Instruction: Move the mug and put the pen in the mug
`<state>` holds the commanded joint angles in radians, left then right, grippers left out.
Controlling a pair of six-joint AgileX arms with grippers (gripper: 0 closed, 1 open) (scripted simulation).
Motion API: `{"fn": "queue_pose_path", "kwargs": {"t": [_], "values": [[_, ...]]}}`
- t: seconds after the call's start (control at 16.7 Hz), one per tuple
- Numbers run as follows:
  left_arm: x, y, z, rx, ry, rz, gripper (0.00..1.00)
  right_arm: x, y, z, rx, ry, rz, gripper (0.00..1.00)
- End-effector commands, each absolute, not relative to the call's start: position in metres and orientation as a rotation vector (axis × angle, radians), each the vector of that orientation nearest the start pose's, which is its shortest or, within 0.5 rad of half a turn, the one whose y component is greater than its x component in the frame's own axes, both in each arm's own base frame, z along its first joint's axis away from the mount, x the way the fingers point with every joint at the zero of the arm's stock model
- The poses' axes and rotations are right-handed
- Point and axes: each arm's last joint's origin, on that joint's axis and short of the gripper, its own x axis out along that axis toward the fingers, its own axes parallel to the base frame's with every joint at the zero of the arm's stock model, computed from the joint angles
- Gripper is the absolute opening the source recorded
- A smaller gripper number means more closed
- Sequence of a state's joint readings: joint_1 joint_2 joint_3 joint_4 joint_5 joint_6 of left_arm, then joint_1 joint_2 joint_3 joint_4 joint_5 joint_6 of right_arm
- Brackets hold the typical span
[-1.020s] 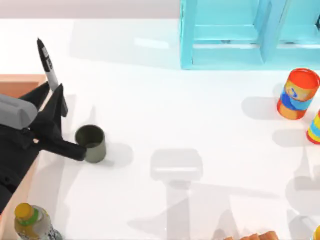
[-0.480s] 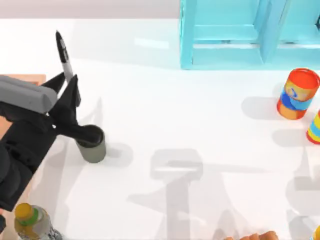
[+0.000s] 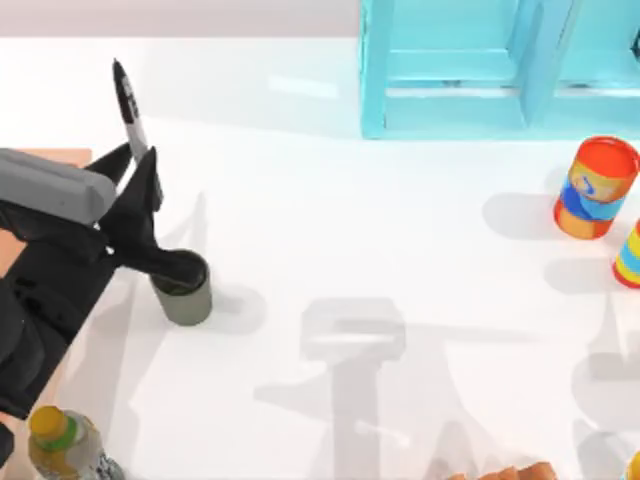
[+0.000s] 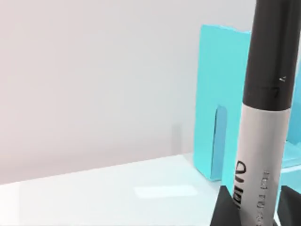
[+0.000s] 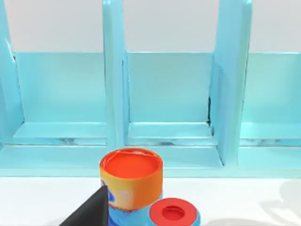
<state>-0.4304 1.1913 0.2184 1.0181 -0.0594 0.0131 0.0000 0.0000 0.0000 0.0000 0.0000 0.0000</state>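
Our left gripper (image 3: 140, 165) hangs over the left part of the white table (image 3: 400, 250), pinching the slim black marker pen with its white-grey labelled barrel (image 3: 128, 105) near the lower end, so the pen stands almost upright with its black tip leaning away from us. The left wrist view shows the barrel (image 4: 261, 155) running up between the dark finger ends, the pads pressed onto the printed label. The small olive-grey matte cylindrical mug (image 3: 183, 292) stands upright just below the gripper in the top view, one black finger overlapping its rim; whether the pen's lower end is already inside the dark opening we cannot tell. We judge the pen light and stiff, with a smooth barrel that could slide or swing in a two-point pinch, so holding low on the label looks sound. The mug seems light too and may tip if nudged on its rim. Our right arm is parked at the table's right, near the orange-topped printed can (image 5: 131, 181) and the turquoise shelf unit (image 5: 164, 94); whether its fingers are spread we cannot tell.
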Motion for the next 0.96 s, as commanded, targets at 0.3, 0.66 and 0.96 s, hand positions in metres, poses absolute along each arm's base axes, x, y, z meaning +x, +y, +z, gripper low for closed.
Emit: {"fn": "queue_pose_path", "kwargs": {"t": [0.3, 0.66, 0.96], "values": [[0.1951, -0.0874, 0.1801, -0.013, -0.043, -0.36, 0.6, 0.1057, -0.0012, 0.16, 0.0, 0.0, 0.0, 1.0], [0.1951, -0.0874, 0.1801, -0.013, -0.043, -0.36, 1.0, 0.1057, -0.0012, 0.16, 0.0, 0.0, 0.0, 1.0], [0.1951, -0.0874, 0.1801, -0.013, -0.043, -0.36, 1.0, 0.1057, -0.0012, 0.16, 0.0, 0.0, 0.0, 1.0]]}}
